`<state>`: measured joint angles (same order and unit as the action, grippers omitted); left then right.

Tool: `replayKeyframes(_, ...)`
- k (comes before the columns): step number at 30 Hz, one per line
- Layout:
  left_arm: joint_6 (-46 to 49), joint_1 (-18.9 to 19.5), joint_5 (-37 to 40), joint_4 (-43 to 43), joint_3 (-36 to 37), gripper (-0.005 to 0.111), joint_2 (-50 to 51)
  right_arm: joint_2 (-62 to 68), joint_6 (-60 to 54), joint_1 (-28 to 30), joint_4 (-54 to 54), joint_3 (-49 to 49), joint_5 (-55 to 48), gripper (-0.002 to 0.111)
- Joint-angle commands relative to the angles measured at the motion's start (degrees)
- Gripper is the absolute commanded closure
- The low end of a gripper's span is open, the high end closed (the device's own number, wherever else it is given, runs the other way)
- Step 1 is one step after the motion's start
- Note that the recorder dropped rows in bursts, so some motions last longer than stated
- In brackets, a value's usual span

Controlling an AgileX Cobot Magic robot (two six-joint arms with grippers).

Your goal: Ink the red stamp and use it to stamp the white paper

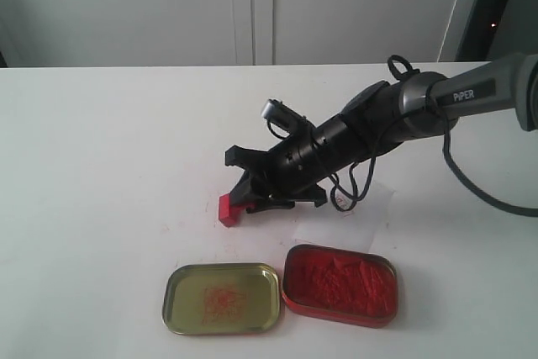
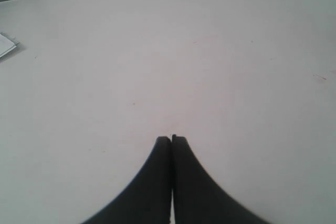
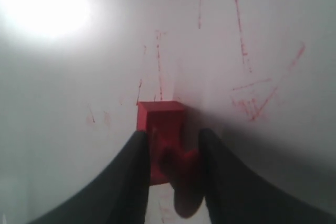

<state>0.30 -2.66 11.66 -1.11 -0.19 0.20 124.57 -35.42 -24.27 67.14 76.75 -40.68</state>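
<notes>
The red stamp (image 1: 227, 208) rests on the white tabletop left of centre, above the tins. My right gripper (image 1: 244, 201) reaches across from the right and its jaws sit around the stamp. In the right wrist view the right gripper (image 3: 170, 136) is still part open: the stamp's knobbed handle is between the fingers, the base just beyond their tips. The white paper (image 1: 376, 208) lies under the right arm, largely hidden; a red imprint shows on it. My left gripper (image 2: 171, 139) is shut on nothing over bare table and is absent from the exterior view.
A red-rimmed tin of red ink paste (image 1: 340, 285) sits near the front edge, with its gold lid (image 1: 221, 298), smeared red inside, right beside it on the left. Red ink streaks (image 3: 241, 30) mark the tabletop near the stamp. A cable (image 1: 479, 195) trails from the right arm.
</notes>
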Motion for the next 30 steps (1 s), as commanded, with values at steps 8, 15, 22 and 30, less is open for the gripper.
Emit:
replayKeyframes(8, 0.16, 0.20, -0.05, 0.15, 0.19, 0.107, -0.20, -3.99, 14.31, 0.29, -17.33, -0.16, 6.68, 0.077)
replayKeyframes(15, 0.16, 0.20, -0.05, 0.15, 0.19, 0.107, -0.20, -6.76, 15.09, 0.29, -20.07, -0.16, 8.31, 0.078)
replayKeyframes(22, 0.16, 0.20, -0.05, 0.15, 0.19, 0.107, -0.20, -8.44, 19.21, 0.29, -28.84, -0.16, 2.05, 0.108)
replayKeyframes(30, 0.16, 0.20, -0.05, 0.15, 0.19, 0.107, -0.20, -11.81, 26.57, 0.29, -37.33, -0.16, -0.63, 0.108)
